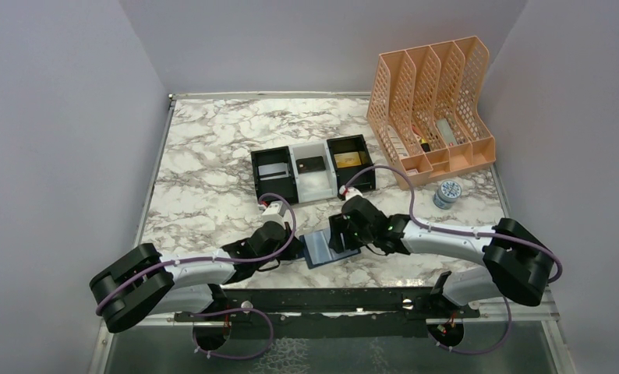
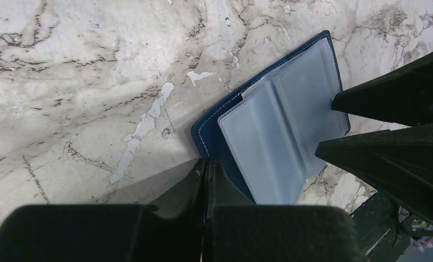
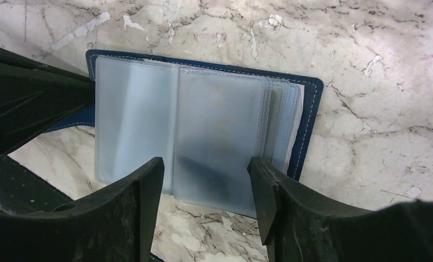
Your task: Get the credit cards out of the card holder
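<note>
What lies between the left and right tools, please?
The open card holder lies flat between the left tool and right tool, clearest in the top view.

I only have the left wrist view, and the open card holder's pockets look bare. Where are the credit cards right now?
Observer: The top view shows all three in the three-compartment tray behind the card holder: silver-grey card left, dark card middle, gold card right.
Operator: Is the right pincer open? I only see two black tips.
Observer: Yes. In its wrist view the right pincer is open, one finger on each side of the right-hand pocket.
Operator: Anything left inside?
Observer: That view shows the pockets see-through and seemingly empty; a dark patch low down may be shadow.
</note>
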`<state>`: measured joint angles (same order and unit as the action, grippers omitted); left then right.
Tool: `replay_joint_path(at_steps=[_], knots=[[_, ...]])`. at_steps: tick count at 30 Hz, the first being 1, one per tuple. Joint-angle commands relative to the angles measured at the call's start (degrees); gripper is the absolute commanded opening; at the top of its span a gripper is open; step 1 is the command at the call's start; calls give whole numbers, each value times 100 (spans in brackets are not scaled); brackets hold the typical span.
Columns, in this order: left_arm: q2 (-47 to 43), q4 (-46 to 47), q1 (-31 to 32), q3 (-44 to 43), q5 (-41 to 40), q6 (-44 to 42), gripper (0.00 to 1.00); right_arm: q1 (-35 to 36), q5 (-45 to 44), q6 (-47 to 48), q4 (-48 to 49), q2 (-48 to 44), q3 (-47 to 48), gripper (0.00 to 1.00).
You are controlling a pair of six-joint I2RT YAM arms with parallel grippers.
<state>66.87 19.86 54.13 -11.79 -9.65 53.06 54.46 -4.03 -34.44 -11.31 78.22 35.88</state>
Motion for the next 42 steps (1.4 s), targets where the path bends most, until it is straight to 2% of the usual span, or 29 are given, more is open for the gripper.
replay_joint_path(at_steps=[1, 13, 18, 24, 28, 33, 42], knots=[[146, -478, 45, 63, 121, -94, 0, 102, -431, 163, -434, 326, 194, 61], [67, -475, 47, 89, 99, -85, 0, 602, -1810, -100, -1303, 1150, 851, 64], [65, -478, 47, 89, 104, -85, 0, 808, -2065, -354, -1319, 1704, 948, 61], [14, -496, 45, 121, 94, -85, 0, 831, -1855, -294, -995, 1435, 860, 40], [6, -500, 47, 124, 86, -85, 0, 830, -1672, -179, -852, 853, 823, 37], [98, -468, 52, 99, 110, -81, 0, 829, -906, 33, -305, 140, 562, 36], [213, -429, 51, 63, 145, -94, 0, 826, -242, 53, 140, -102, 320, 38]])
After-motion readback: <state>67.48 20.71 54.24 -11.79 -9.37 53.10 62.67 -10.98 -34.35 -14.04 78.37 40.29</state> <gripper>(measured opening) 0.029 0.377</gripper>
